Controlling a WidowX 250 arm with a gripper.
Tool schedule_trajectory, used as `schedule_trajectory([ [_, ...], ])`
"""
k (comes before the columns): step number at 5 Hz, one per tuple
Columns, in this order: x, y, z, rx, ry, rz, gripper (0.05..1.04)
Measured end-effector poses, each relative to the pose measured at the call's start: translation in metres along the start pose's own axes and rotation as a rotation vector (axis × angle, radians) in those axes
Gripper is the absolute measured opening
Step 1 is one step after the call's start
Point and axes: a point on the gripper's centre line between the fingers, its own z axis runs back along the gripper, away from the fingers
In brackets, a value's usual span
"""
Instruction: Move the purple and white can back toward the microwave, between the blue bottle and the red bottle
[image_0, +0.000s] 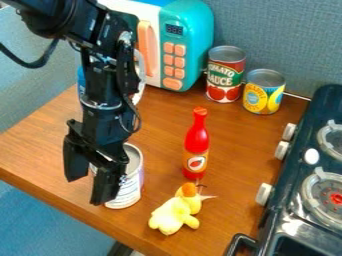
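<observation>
Metal can (133, 186) with a pale label stands upright on the wooden table (230, 220), near the long edge at the lower left of the view, and beside my gripper (86, 190). This table has a brown, smooth top. Beyond the lower left edge I see a blue floor (43, 227), and behind the far side of the table rises a grey-blue partition (280, 40).

My gripper hangs with its two fingers well separated, so it is open, and I see nothing clamped in it. One finger is in front of the can and hides a part of its side; whether it touches the can, I cannot tell.

Near the can, toward the bottom corner of the table, lies a yellow plush toy (173, 215) with an orange part on its head. Just behind this toy stands a red bottle (196, 145), upright, about in the middle of the table. At the far edge there are two more cans, also upright: the tomato sauce can (224, 80) and the blue and yellow can (264, 95), which are close to each other. To the left of them in the view is the turquoise and white microwave (190, 22) with orange buttons. My arm (103, 90) stands before a part of it, and also before a blue and white object (139, 80). Along the right side is the dark stove (294, 167) with pale knobs.
</observation>
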Motion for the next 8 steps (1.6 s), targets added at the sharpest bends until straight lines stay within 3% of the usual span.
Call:
schedule_trajectory([
  [1, 0.005, 0.008, -0.002, -0.032, -0.002, 0.034, 1.001],
  [2, 0.017, 0.015, -0.002, -0.063, -0.058, 0.058, 1.001],
  [4, 0.049, 0.022, 0.015, -0.059, -0.225, 0.198, 1.001],
  [5, 0.061, 0.027, 0.019, -0.023, -0.297, 0.251, 1.001],
  [7, 0.092, 0.027, 0.039, 0.03, -0.474, 0.209, 1.001],
  [8, 0.103, 0.026, 0.05, 0.02, -0.53, 0.19, 1.001],
])
